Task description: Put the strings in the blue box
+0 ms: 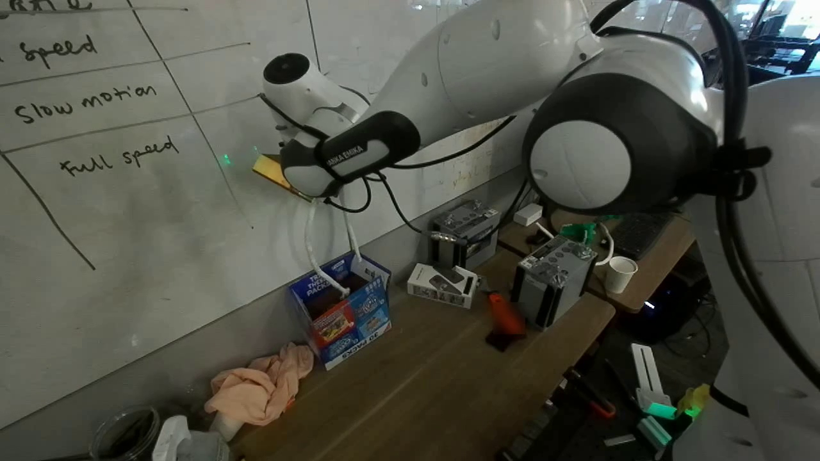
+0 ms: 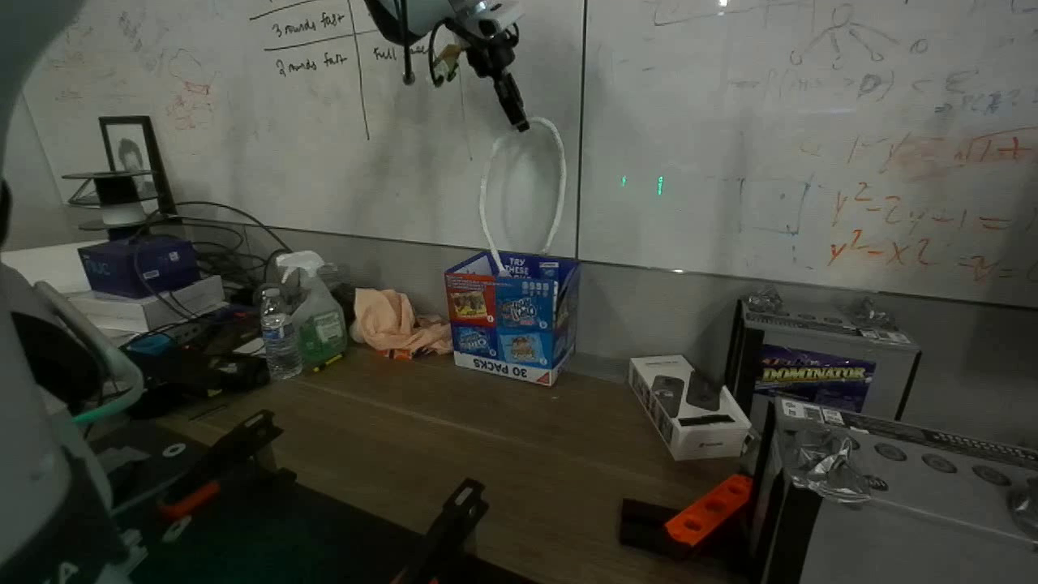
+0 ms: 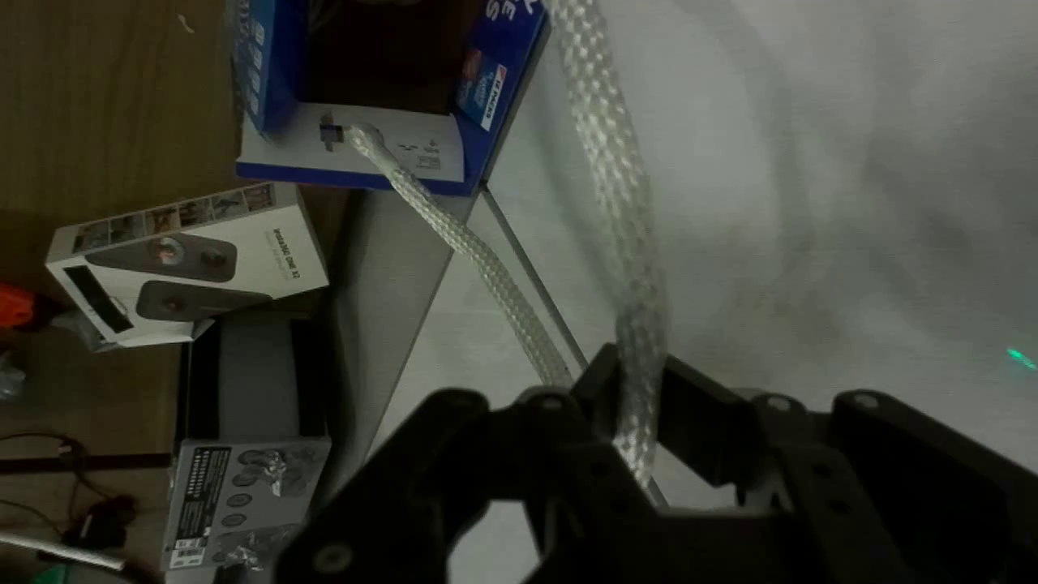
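The strings (image 2: 561, 182), a thick white braided cord, hang in a tall loop from my gripper (image 2: 521, 126), which is high above the table. In the wrist view the gripper (image 3: 634, 381) is shut on the cord, pinched between its fingertips. Below stands the open-topped blue box (image 2: 507, 320) with red and blue printed sides. Both strands of the strings (image 1: 312, 240) reach down to the blue box (image 1: 355, 323); one end shows within its rim near the front. The other strand's end is hidden. Behind the arm, the gripper is covered in an exterior view.
A whiteboard (image 2: 689, 178) rises right behind the box. A peach cloth (image 1: 266, 387) lies beside it, near a spray bottle (image 2: 318, 316) and water bottle (image 2: 280, 337). Across the table are a white product box (image 1: 442, 285), an orange tool (image 1: 505, 314) and grey cases (image 1: 554, 278).
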Controlling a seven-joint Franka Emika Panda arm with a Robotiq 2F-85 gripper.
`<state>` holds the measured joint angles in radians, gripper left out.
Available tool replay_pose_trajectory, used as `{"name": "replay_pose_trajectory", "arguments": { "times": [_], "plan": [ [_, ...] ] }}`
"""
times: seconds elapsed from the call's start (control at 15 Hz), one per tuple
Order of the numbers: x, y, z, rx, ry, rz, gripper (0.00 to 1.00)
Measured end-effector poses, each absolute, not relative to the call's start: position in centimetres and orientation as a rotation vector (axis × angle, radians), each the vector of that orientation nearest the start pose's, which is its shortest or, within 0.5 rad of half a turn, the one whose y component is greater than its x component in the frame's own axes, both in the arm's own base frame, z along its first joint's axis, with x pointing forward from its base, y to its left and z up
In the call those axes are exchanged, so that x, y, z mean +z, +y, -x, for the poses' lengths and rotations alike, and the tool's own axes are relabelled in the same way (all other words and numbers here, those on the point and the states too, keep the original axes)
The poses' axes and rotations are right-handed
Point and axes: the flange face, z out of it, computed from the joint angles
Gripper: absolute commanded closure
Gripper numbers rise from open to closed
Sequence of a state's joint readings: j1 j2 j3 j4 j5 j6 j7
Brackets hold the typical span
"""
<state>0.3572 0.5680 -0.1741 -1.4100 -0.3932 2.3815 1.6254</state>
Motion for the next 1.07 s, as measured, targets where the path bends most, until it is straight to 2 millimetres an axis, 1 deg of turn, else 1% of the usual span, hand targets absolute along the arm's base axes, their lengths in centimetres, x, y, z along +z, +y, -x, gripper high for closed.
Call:
{"name": "replay_pose_trajectory", "arguments": {
  "times": [0.27, 0.47, 0.67, 0.73, 0.8, 0.87, 1.07],
  "plan": [
    [37.0, 16.2, -73.3, -0.810, 1.650, 2.530, 0.97],
    [33.6, 17.3, -73.2, -0.750, 1.651, 2.568, 0.97],
    [31.0, 18.7, -72.8, -0.692, 1.643, 2.598, 0.97],
    [30.3, 19.1, -72.7, -0.679, 1.640, 2.606, 0.64],
    [29.8, 19.3, -72.6, -0.670, 1.637, 2.614, 0.63],
    [29.4, 19.5, -72.5, -0.663, 1.635, 2.620, 0.57],
    [28.8, 19.5, -72.4, -0.651, 1.619, 2.646, 0.35]
  ]
}}
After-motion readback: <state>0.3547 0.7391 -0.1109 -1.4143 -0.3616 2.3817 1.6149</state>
